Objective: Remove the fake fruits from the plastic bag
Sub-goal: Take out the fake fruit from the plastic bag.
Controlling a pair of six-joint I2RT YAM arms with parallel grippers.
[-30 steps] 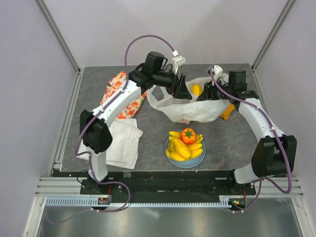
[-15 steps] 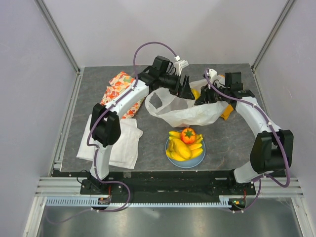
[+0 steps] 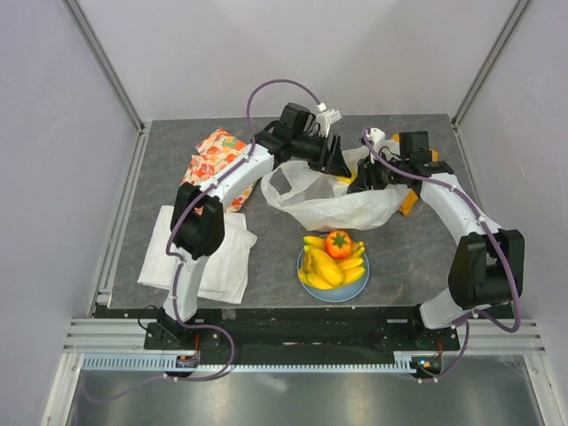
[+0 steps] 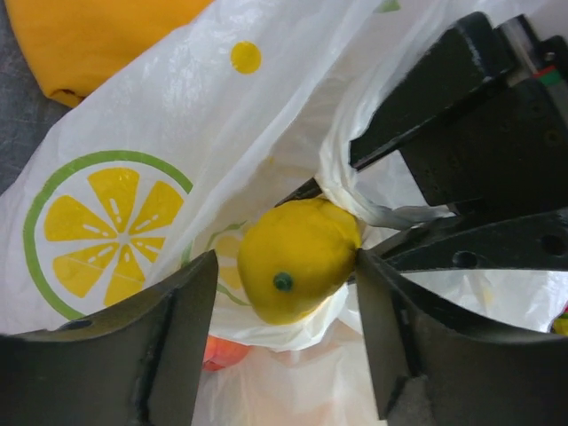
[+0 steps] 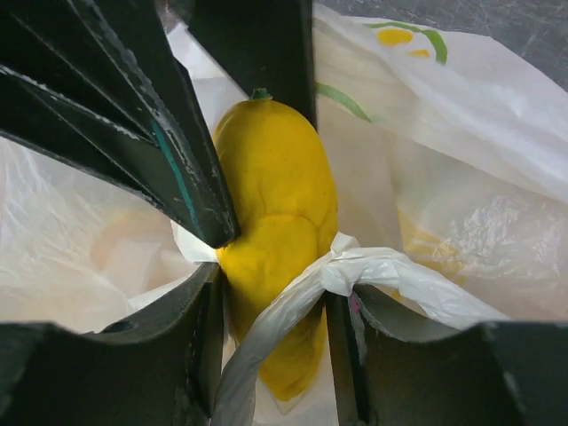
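The white plastic bag (image 3: pixel 330 202) lies crumpled at the table's middle back, printed with lemon slices (image 4: pixel 105 229). My right gripper (image 3: pixel 360 180) is at the bag's mouth, shut on a yellow lemon-shaped fruit (image 5: pixel 275 204), with a bag handle strand (image 5: pixel 355 266) caught across it. My left gripper (image 3: pixel 335 163) is open, and its fingers straddle the same fruit (image 4: pixel 297 271) without clamping it. A peach-coloured fruit (image 4: pixel 222 353) shows lower in the bag. Yellow bananas (image 3: pixel 327 266) and a red-orange fruit (image 3: pixel 338 242) lie on the light-blue plate (image 3: pixel 357 288).
An orange floral cloth (image 3: pixel 211 160) lies at the back left. A white cloth (image 3: pixel 209 257) lies at the front left. A yellow-orange cloth item (image 3: pixel 408 202) lies just right of the bag, and also shows in the left wrist view (image 4: pixel 106 35).
My left gripper has moved down toward the right gripper and now straddles the yellow fruit. The bag has kept much the same shape, and its left handle loop is still open.
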